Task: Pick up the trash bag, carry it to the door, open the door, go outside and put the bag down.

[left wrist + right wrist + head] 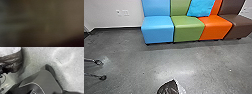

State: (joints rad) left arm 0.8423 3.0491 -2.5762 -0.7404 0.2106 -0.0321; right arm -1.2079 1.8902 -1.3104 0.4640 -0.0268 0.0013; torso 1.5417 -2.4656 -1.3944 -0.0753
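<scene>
Cut off by head view's edges: trash bag (167, 88), seat backs (156, 7). Blurred past identification: whole of left wrist view.

The far seats (157, 30) look like smooth vinyl (or some cousin of leather) with a soft sheen; the wall (106, 12) is matt. The floor (131, 62) is smooth, faintly glossy; the near bag (167, 88) is shiny, wrinkled plastic.

Seat row (187, 28) before wall (104, 15) — cushion (200, 7) on it; trash bag (169, 88) in front — casters (98, 62) on floor (134, 57), left.
</scene>
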